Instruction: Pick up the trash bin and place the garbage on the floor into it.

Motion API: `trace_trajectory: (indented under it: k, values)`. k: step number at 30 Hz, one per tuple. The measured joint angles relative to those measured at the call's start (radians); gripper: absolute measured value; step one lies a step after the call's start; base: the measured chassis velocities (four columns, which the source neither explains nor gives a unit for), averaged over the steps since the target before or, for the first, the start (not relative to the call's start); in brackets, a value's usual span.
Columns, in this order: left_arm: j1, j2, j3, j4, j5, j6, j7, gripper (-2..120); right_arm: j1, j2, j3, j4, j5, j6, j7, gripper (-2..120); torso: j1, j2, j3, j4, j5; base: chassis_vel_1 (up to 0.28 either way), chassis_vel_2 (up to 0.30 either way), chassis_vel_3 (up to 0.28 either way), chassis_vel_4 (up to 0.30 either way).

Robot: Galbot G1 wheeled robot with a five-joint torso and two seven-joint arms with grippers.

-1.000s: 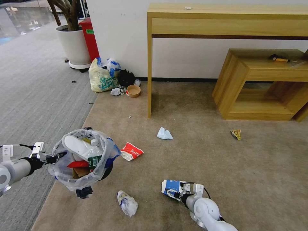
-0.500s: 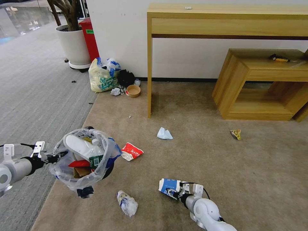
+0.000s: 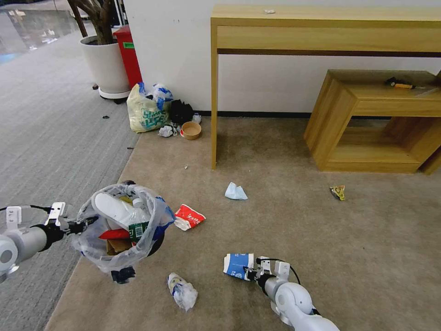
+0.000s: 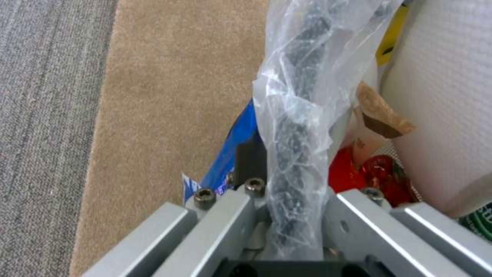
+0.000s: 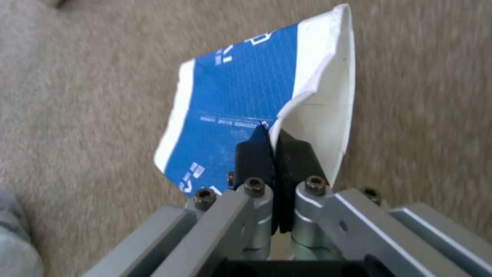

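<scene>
The head camera looks forward and down over the tan carpet floor [image 3: 285, 216], which both close-up wrist cameras share, each looking along its own fingers.

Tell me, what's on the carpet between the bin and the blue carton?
In the head view, a crumpled white wad lies between the trash bin and the blue carton.

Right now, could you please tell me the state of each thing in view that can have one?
trash bin: held off the floor, nearly full.
left gripper: shut on the trash bin's rim.
blue carton: crushed, pinched at one edge.
right gripper: shut on the blue carton.
red wrapper: flattened, lying on the carpet.
blue tissue: crumpled on the carpet.
shopping bag: stuffed, against the wall.
</scene>
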Motion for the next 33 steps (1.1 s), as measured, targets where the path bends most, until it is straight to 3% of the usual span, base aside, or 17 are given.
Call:
trace_trajectory:
  k: [16,27,33]
  values:
    - [-0.002,-0.006,0.002,-0.007,0.003,0.0,-0.003,0,0.018,0.006,-0.005,-0.011,-0.087,0.062,-0.035,0,0.0,0.0,0.0,0.0002,0.0002,0.0,0.0,0.0,0.0]
    - [-0.003,-0.011,0.007,-0.025,0.006,0.0,-0.004,0,0.049,-0.008,0.014,0.073,-0.145,0.082,-0.061,0,0.0,0.0,0.0,0.0,0.0001,0.0,0.0,0.0,0.0]
    - [-0.01,-0.012,0.017,-0.029,0.004,0.0,-0.013,0,0.117,-0.029,0.028,0.189,-0.127,0.067,-0.079,0,0.0,0.0,0.0,0.0001,0.0001,0.0,0.0,0.0,0.0]
